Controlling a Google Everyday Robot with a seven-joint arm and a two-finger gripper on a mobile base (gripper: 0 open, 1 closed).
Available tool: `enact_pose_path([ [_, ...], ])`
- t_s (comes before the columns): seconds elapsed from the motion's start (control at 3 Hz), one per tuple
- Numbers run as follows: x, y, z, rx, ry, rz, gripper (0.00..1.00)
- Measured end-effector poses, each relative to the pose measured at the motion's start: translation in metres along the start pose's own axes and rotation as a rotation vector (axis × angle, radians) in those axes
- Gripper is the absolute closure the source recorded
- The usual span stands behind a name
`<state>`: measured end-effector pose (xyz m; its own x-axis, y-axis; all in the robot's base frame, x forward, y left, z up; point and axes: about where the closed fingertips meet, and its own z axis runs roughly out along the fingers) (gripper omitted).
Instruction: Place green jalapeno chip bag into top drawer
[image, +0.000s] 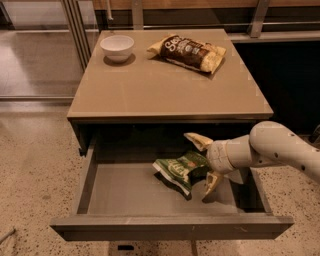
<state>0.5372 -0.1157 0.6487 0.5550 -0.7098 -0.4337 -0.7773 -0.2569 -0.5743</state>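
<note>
We count one tan, square, smooth-surfaced worktop (165, 85), and on it one small round white bowl (117, 47) and one dark-brown-and-yellow chip bag (187, 51). Adding the one small crinkled green jalapeno chip bag (180, 167) lying in the drawer, we reach two snack bags in all. We see one wide, shallow grey-brown top drawer (170, 227), standing pulled out below the worktop. There is one white robot arm (280, 150) reaching in from the right, and it carries one gripper (205, 161), inside the drawer at the green bag's right end. On it we count two pale fingers (197, 140), spread apart.
</note>
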Motion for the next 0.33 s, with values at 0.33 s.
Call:
enact_pose_path([
  [0.33,0.0,0.0,0.0,0.0,0.0,0.0,0.0],
])
